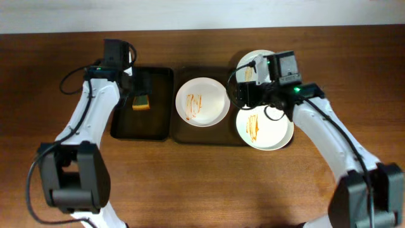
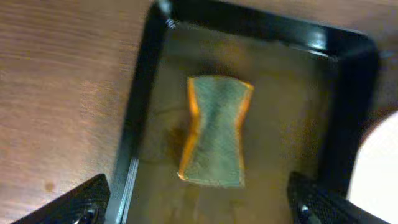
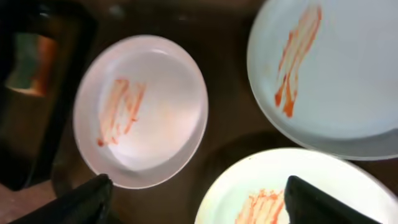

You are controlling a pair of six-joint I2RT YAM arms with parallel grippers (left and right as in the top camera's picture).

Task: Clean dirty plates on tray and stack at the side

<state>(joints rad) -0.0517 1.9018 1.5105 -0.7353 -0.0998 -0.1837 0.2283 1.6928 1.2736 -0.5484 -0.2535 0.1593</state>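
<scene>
Three white plates smeared with orange sauce lie on the large dark tray (image 1: 215,134): one at its left (image 1: 202,101), one at the near right (image 1: 266,126), and one at the far right (image 1: 253,60), partly hidden by my right arm. My right gripper (image 1: 248,88) is open and empty above the tray, between the plates. In the right wrist view its fingers (image 3: 199,205) hang over the tray (image 3: 230,143), with plates to the left (image 3: 140,109), upper right (image 3: 329,62) and below (image 3: 298,180). My left gripper (image 1: 131,81) (image 2: 202,211) is open above a sponge.
A smaller black tray (image 1: 123,123) (image 2: 134,124) stands left of the large tray and holds a yellow-and-green sponge (image 1: 141,102) (image 2: 214,130). The sponge also shows in the right wrist view (image 3: 28,62). Brown wooden table all around.
</scene>
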